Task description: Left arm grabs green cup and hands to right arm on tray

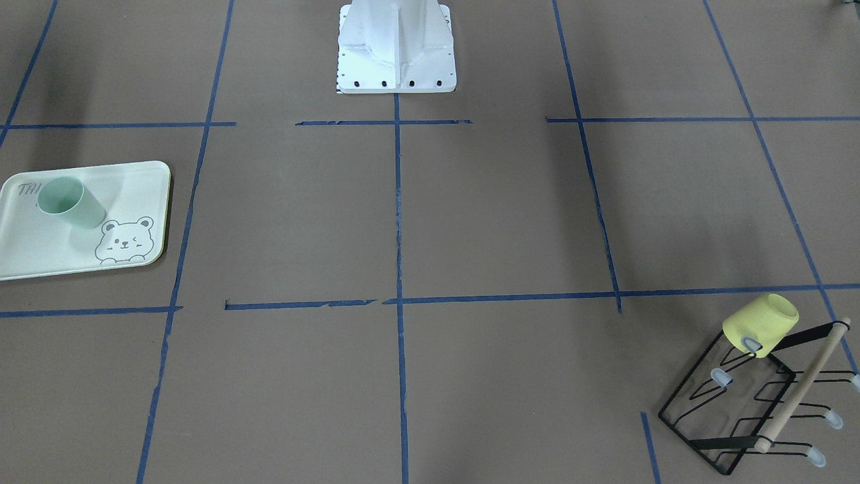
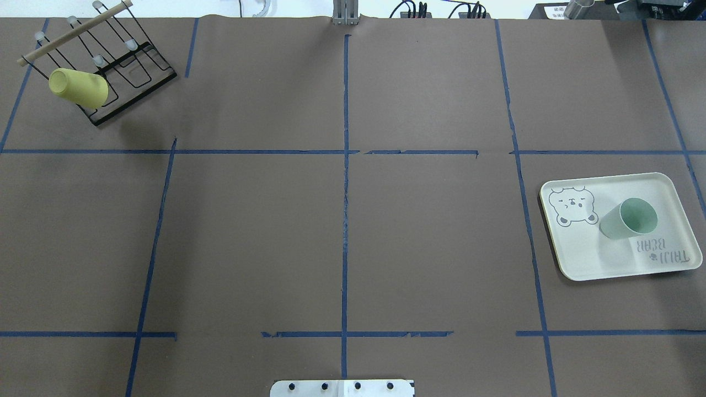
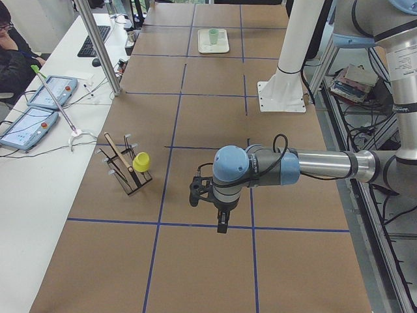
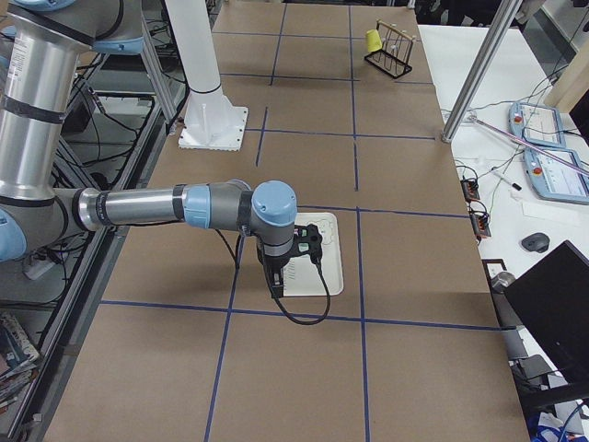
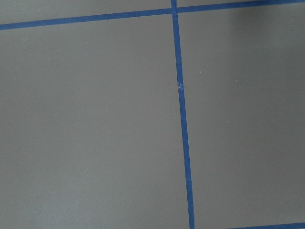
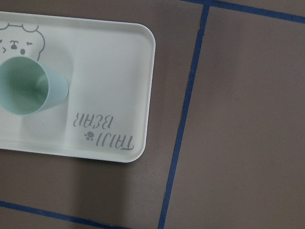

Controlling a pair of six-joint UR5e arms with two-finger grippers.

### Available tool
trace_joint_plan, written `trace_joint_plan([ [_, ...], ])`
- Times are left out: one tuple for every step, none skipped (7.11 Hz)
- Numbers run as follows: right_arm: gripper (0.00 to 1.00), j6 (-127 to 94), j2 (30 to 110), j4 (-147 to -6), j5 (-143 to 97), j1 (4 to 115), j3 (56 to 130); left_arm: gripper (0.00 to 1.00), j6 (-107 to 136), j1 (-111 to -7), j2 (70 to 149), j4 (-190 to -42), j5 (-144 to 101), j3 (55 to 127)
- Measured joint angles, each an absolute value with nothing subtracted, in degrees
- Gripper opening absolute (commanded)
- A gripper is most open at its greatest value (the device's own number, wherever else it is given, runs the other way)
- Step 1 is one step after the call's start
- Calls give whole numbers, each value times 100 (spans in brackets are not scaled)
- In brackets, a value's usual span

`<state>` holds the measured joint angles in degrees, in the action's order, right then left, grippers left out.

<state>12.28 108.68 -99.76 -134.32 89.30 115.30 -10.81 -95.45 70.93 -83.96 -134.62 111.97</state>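
The green cup point(image 1: 67, 200) stands upright on the tray point(image 1: 40, 252), beside the bear drawing. It also shows in the overhead view point(image 2: 629, 219) on the tray point(image 2: 595, 259), and in the right wrist view point(image 6: 31, 88) on the tray point(image 6: 114, 71). The left gripper point(image 3: 218, 218) hangs over bare table, far from the cup; it shows only in the left side view, so I cannot tell whether it is open or shut. The right gripper point(image 4: 278, 281) hovers above the tray point(image 4: 333, 267); I cannot tell its state either. The left wrist view shows only table and blue tape.
A pale yellow cup point(image 2: 77, 87) hangs on a black wire rack point(image 2: 127, 66) at the far left corner, also in the front view point(image 1: 760, 324). The white robot base point(image 1: 396, 47) stands at the near middle edge. A person point(image 3: 10, 52) sits at a side desk.
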Motion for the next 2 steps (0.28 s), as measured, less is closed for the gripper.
trace_joint_plan([
  [100, 1230, 10869, -9976, -13435, 8930, 11506, 100, -1083, -9545, 7093, -8394, -13464, 11197],
  [100, 1230, 10867, -9974, -13437, 8930, 11481, 100, -1087, -9545, 7093, -8394, -13464, 11196],
])
